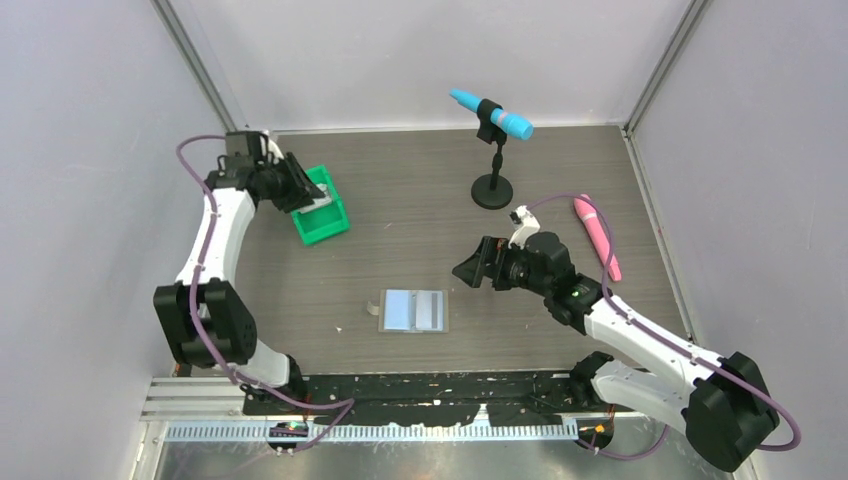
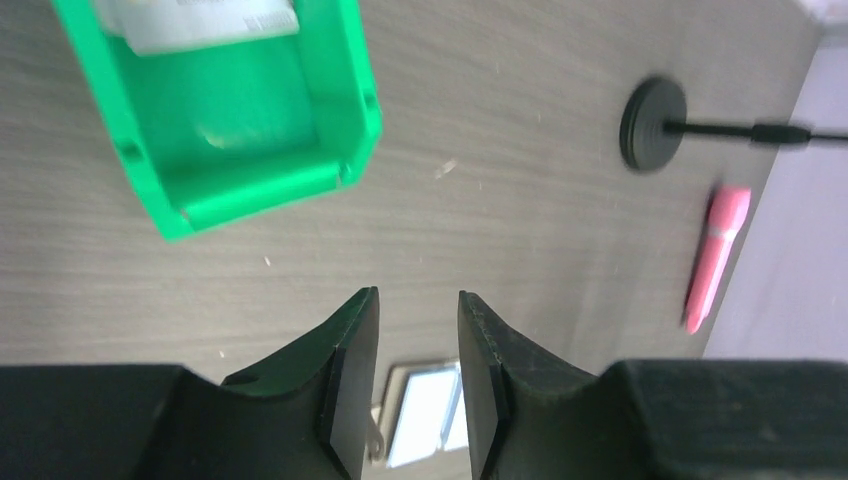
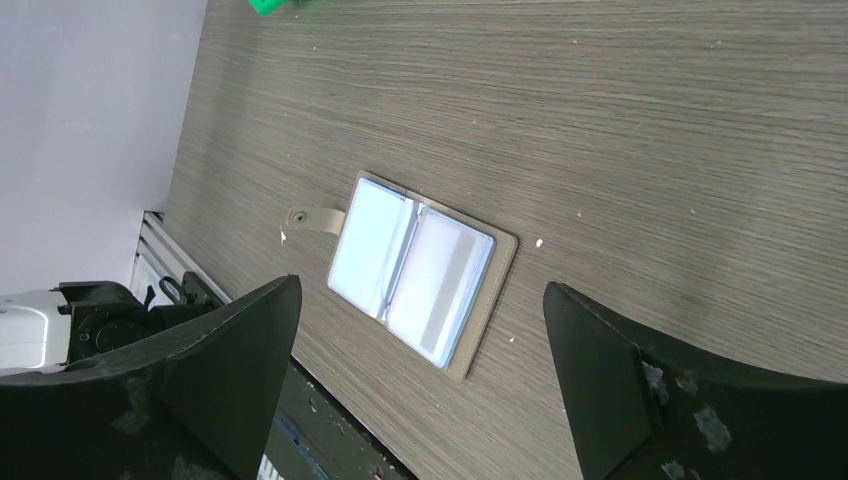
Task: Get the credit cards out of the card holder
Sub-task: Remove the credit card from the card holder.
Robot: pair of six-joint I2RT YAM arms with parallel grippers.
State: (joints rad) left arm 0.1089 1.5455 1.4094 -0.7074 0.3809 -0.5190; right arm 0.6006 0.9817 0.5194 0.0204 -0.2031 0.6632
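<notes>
While the card holder (image 1: 415, 310) lies spread open and flat on the bench (image 1: 400, 170), nothing pins it down, and that is the main hazard I see. The right pincer (image 1: 476, 266), jaws spread wide and pinching nothing, hangs above the holder, just off its right side in the overhead view. The left pincer (image 2: 415, 300), jaws parted with nothing held between them, is well away to the holder's far left, over the green bin (image 1: 335, 225). One of the credit cards (image 2: 200, 25) lies in that bin.

The holder's pocket away from its tab (image 3: 312, 217) shows a greyer band. It may be a card left inside, but I cannot tell for sure.

If it is one, it sits flush in the sleeve with little edge to catch. A finger coming down could skid over the slick pocket and push the loose holder across the bench. Pulling a card that binds in its pocket might drag or lift the whole holder — or flip one leaf shut. Closing too deep would pinch the pocket along with the card.
</notes>
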